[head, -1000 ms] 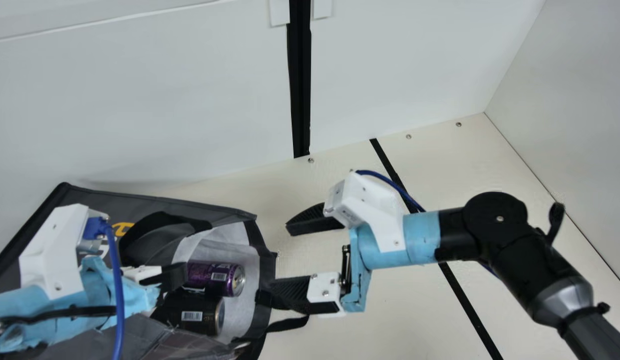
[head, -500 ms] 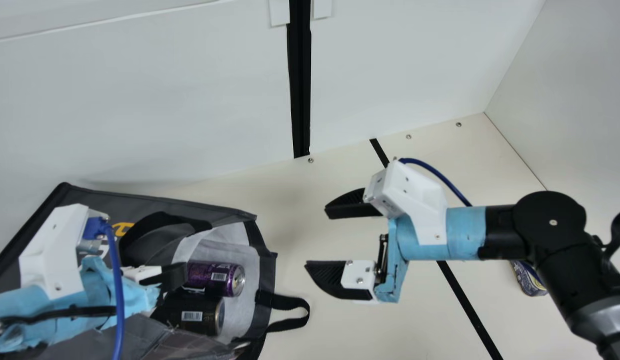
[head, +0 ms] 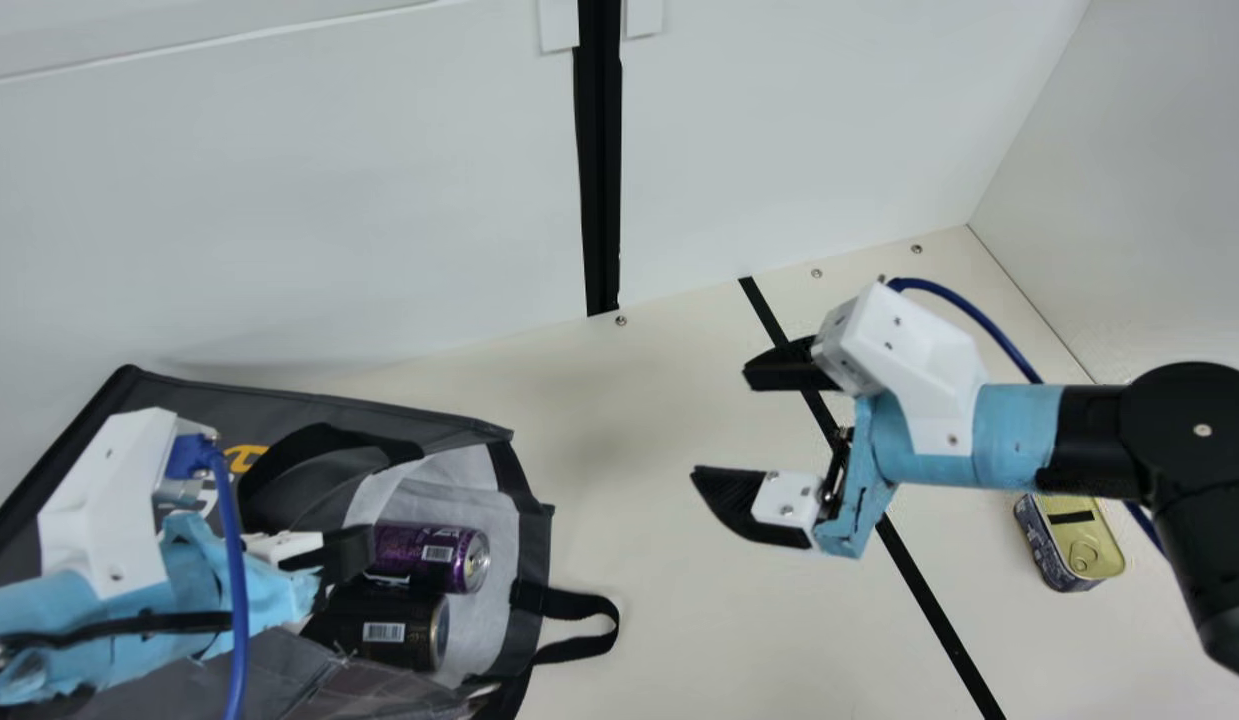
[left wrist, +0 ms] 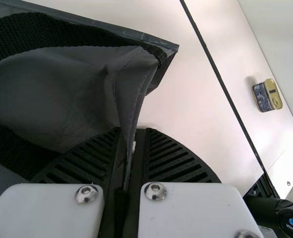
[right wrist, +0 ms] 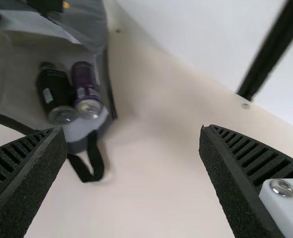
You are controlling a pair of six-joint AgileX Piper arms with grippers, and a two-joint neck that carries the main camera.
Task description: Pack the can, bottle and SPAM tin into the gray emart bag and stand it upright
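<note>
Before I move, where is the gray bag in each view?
Main: lower left, mouth toward the middle; bag.
Left wrist: bag wall pinched in the left gripper, the rest spreading to one side.
Right wrist: beyond the right gripper, purple can and dark can inside.
Shared landmark: bag's black webbing.

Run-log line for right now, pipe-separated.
left hand: shut on gray bag | right hand: open, empty, above table | purple can, black bottle: in bag | SPAM tin: on table, unpacked
</note>
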